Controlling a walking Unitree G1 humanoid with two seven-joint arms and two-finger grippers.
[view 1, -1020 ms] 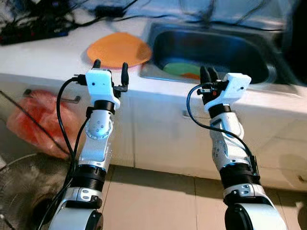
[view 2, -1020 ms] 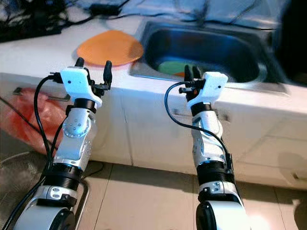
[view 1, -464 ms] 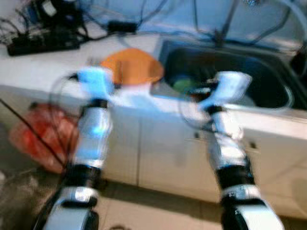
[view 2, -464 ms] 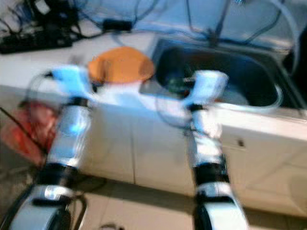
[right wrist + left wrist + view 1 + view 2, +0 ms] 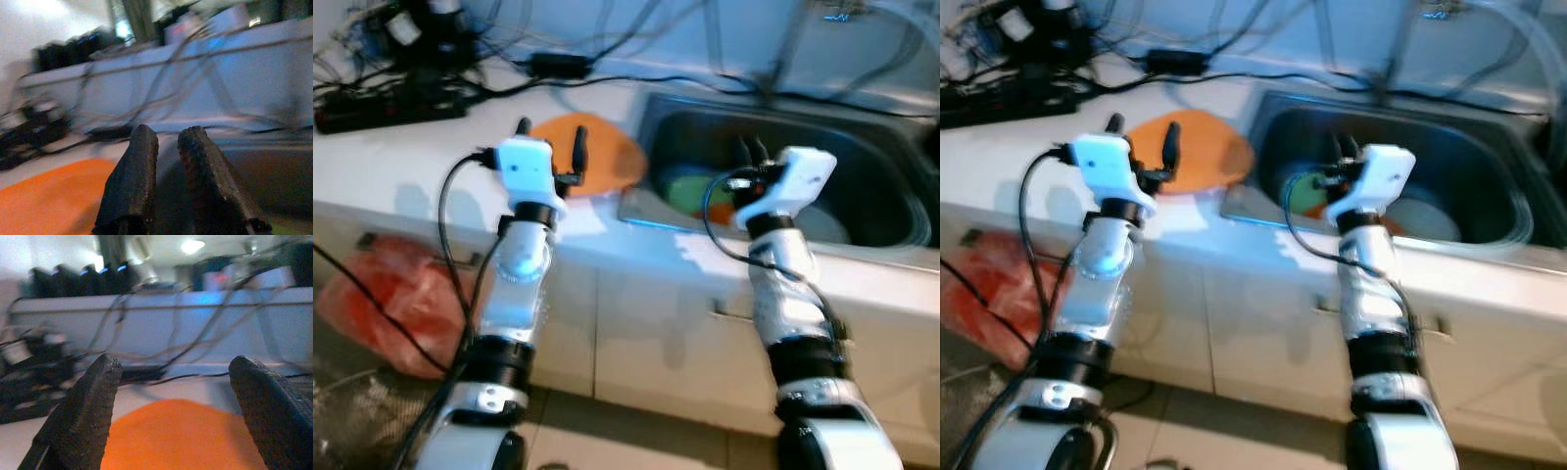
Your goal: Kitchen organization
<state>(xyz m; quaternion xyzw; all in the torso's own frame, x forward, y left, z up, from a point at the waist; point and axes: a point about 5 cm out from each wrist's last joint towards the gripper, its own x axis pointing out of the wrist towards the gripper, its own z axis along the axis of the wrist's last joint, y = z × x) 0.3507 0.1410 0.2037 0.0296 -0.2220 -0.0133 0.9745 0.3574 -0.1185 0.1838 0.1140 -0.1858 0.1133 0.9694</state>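
Broadly, a white counter [image 5: 401, 157] spans the frame, its steel sink [image 5: 862, 166] at upper right — dishes lie in the basin: a green one [image 5: 683, 186], something orange [image 5: 720, 211] just beside it, and a pale plate [image 5: 822, 220], presumably set there for washing. An orange plate [image 5: 607, 157] rests on the counter at upper centre, touching the sink's edge. A power strip and cables [image 5: 391, 103] crowd the upper left. The left hand [image 5: 548, 142] hovers before the orange plate, fingers spread wide and empty — likely lined up for a grasp. The right hand [image 5: 751, 154], fingers slightly apart and empty, points over the basin.
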